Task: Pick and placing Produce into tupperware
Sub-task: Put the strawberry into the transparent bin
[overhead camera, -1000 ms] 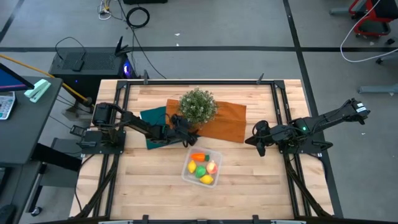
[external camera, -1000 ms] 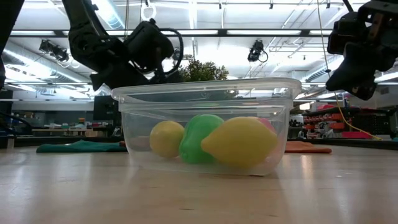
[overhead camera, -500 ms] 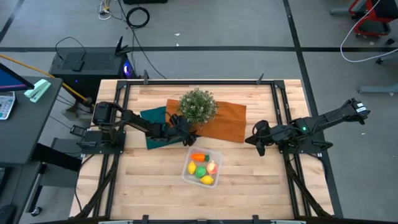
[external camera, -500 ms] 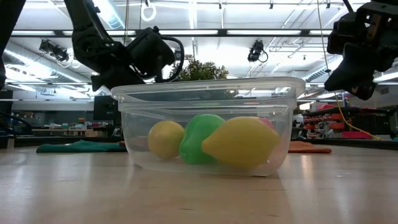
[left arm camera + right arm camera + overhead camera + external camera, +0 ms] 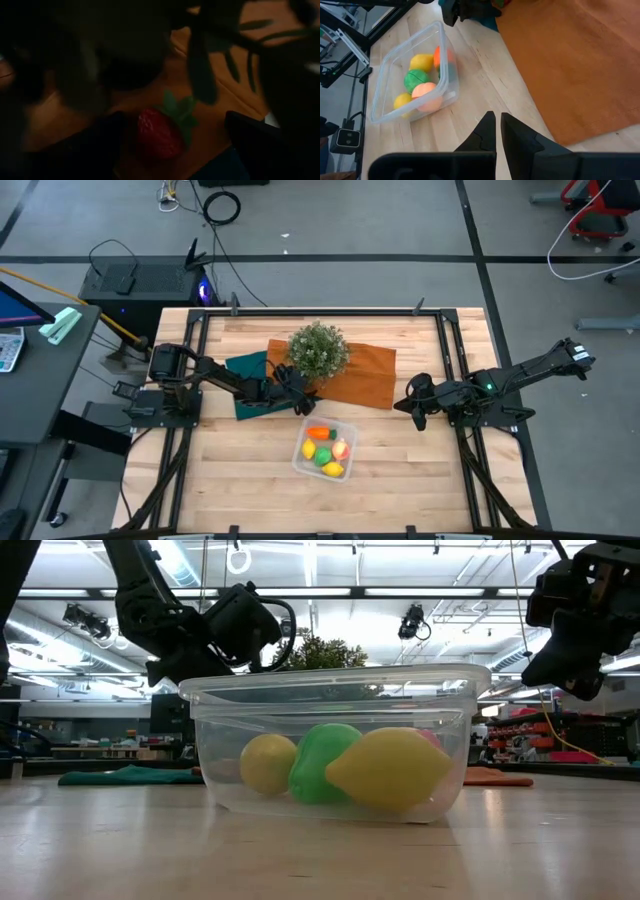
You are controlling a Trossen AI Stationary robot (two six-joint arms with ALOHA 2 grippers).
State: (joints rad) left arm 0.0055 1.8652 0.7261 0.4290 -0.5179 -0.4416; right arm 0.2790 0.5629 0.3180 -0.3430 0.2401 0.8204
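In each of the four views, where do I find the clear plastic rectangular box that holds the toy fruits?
High view: clear plastic box sits at table centre, toward the near edge, just below the bushy green plant.
Low view: box fills the middle, directly in front of the camera.
Left wrist view: not in it.
Right wrist view: box lies far from the fingers, on bare wood.
Shared landmark: the orange cloth beside the box.

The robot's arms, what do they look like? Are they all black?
Mostly, yes. Both arms are dark and jointed, made of slim black segments. The right arm has a small green light on it, and the right gripper ends in two flat, pointed black jaws. The left gripper is black too.
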